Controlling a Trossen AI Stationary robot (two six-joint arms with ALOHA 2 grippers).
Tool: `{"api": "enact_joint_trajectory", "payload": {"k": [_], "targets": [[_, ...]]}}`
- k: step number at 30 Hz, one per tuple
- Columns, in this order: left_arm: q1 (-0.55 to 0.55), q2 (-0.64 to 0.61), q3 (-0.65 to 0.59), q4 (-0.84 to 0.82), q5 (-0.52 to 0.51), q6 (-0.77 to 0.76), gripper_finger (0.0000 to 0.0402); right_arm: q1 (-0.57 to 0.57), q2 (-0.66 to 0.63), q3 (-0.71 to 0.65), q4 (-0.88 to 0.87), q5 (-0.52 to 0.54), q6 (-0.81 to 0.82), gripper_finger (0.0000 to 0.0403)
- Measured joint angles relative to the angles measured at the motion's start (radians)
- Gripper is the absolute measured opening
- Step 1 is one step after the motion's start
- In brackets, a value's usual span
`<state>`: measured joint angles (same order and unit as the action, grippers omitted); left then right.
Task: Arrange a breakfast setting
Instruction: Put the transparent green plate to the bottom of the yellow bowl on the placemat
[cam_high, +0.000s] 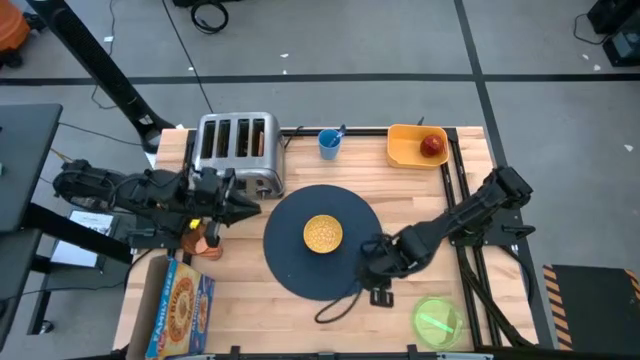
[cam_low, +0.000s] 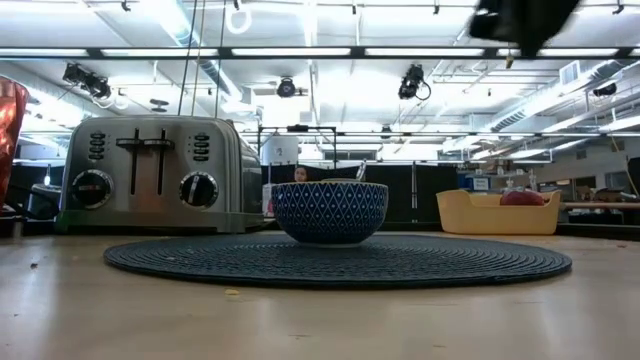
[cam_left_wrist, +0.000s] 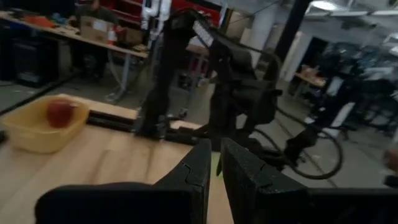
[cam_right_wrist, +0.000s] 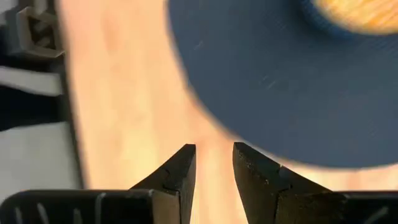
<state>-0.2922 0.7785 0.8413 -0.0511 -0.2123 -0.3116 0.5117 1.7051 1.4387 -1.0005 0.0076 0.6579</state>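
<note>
The round navy mat (cam_high: 320, 240) lies mid-table with the blue-patterned cereal bowl (cam_high: 323, 234) on it; both show in the low view (cam_low: 330, 211). The green plate (cam_high: 437, 321) lies at the near right. The red apple (cam_high: 432, 146) sits in the yellow bin (cam_high: 405, 150). The orange tumbler (cam_high: 207, 241) stands near the left. A brown slice (cam_high: 259, 141) shows in a toaster slot. The spoon stands in the small blue cup. My left gripper (cam_high: 250, 209) is shut, raised beside the toaster. My right gripper (cam_high: 362, 262) hovers slightly open over the mat's near right edge (cam_right_wrist: 261, 106).
The silver toaster (cam_high: 238, 152) stands at the far left, the small blue cup (cam_high: 329, 143) beside it. A cereal box (cam_high: 180, 310) lies at the near left. A black cable (cam_high: 340, 305) loops from my right gripper over the mat's near edge.
</note>
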Motion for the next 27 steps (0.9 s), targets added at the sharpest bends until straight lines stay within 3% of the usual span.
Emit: {"api": "enact_joint_trajectory", "payload": {"k": [6, 11, 20, 27], "targets": [[-0.099, 0.098, 0.000, 0.154, 0.000, -0.020, 0.0046, 0.045, -0.038, -0.001, -0.133, -0.065, 0.067, 0.0120], [-0.171, 0.208, 0.000, 0.280, -0.023, -0.021, 0.0046, 0.038, -0.086, -0.068, -0.193, -0.103, -0.012, 0.0143], [-0.271, 0.376, 0.000, 0.376, -0.120, -0.153, 0.0046, 0.035, -0.132, -0.326, -0.051, -0.178, -0.225, 0.0177], [-0.354, 0.471, 0.000, 0.404, -0.209, -0.264, 0.0046, 0.060, -0.121, -0.485, 0.126, -0.384, -0.332, 0.0173]]}}
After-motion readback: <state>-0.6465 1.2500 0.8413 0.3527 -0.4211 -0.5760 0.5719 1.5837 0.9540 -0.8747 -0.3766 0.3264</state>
